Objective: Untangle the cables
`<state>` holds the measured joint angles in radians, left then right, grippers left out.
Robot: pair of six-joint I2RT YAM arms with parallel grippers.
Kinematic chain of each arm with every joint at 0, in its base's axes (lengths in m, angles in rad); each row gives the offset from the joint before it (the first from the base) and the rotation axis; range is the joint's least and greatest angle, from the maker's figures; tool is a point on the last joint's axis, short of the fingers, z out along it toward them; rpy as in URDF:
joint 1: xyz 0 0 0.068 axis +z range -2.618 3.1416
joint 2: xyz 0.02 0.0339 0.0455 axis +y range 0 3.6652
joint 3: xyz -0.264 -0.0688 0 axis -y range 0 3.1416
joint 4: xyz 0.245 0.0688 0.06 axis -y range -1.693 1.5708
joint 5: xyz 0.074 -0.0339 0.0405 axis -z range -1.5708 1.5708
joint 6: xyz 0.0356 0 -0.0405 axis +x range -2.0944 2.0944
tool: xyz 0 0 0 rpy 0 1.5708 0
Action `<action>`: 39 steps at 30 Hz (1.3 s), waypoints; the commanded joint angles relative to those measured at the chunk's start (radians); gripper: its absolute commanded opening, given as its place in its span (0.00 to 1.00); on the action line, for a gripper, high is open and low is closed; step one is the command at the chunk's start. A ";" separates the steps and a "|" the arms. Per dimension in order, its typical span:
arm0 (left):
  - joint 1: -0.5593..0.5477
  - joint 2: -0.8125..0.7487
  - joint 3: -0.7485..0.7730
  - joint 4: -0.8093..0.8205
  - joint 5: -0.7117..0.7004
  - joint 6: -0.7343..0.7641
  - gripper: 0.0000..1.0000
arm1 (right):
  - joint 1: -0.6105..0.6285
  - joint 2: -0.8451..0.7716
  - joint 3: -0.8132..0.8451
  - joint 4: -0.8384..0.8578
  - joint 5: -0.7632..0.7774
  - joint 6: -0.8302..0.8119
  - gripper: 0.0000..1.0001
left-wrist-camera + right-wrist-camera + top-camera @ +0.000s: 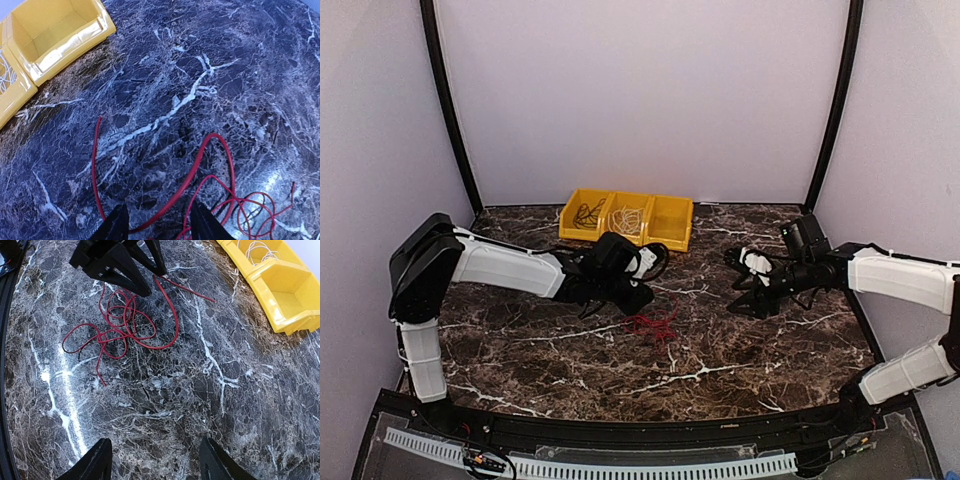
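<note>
- Red cables are noted as a loose knot of overlapping loops on the marble table, near its centre and well apart from the yellow bin at the far edge.
- The bin is divided in three. Dark cables are seen in the left compartment and white cables in the middle one; the right one is bare. Sorting by colour is judged to be the reason, with the bare compartment probably meant for the red.
- The left gripper is lowered over the far-left edge of the knot, jaws part-way apart. One red strand is threaded between the fingers but is not pinched, and a gap is seen on either side of it. This is judged to be a set-up for closing on that single strand so that it can be drawn out of the knot.
- The right gripper is held to the right of the knot and well apart from it, jaws wide with nothing between them. It is angled toward the red loops, which is judged as standing by to pin or take a second strand.
- One free red end is laid out toward the far side. Another sticks out of the knot on its near-right side.
</note>
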<state>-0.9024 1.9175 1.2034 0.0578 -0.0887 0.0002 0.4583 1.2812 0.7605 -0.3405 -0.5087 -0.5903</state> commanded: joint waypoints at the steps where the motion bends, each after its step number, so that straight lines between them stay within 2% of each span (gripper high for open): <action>1: -0.007 0.048 0.093 -0.015 -0.081 0.075 0.42 | 0.006 -0.009 -0.006 0.015 -0.003 0.004 0.62; 3: -0.007 0.071 0.118 -0.017 -0.120 0.082 0.37 | 0.006 -0.008 -0.006 0.017 -0.001 0.003 0.62; 5: -0.006 0.086 0.133 -0.010 -0.143 0.093 0.27 | 0.006 -0.009 -0.007 0.017 -0.003 0.004 0.62; 6: -0.007 0.092 0.138 -0.007 -0.154 0.096 0.17 | 0.006 -0.007 -0.006 0.019 -0.008 0.005 0.62; 8: -0.007 0.089 0.150 -0.014 -0.155 0.095 0.04 | 0.006 -0.004 0.006 0.022 -0.025 0.019 0.61; 10: -0.007 0.069 0.157 -0.023 -0.132 0.079 0.00 | 0.009 0.002 0.030 0.042 -0.061 0.052 0.61; 13: -0.007 0.019 0.131 -0.011 -0.088 0.019 0.00 | 0.032 0.038 0.078 0.114 -0.050 0.139 0.65; 16: -0.007 -0.062 0.091 0.024 -0.037 -0.073 0.00 | 0.062 0.146 0.158 0.128 -0.069 0.187 0.67; 24: -0.007 -0.297 -0.128 0.186 0.038 -0.343 0.00 | 0.099 0.390 0.351 0.189 -0.089 0.326 0.71; 31: -0.007 -0.419 -0.170 0.203 0.104 -0.410 0.00 | 0.148 0.497 0.472 0.230 -0.257 0.380 0.75; 36: -0.008 -0.483 -0.173 0.212 0.133 -0.447 0.00 | 0.186 0.546 0.514 0.268 -0.381 0.438 0.72; 39: -0.008 -0.519 -0.179 0.228 0.134 -0.467 0.00 | 0.202 0.555 0.510 0.264 -0.357 0.446 0.69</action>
<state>-0.9047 1.4853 1.0401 0.2359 0.0181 -0.4160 0.6388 1.8172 1.2507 -0.1143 -0.8112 -0.1890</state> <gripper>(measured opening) 0.021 0.700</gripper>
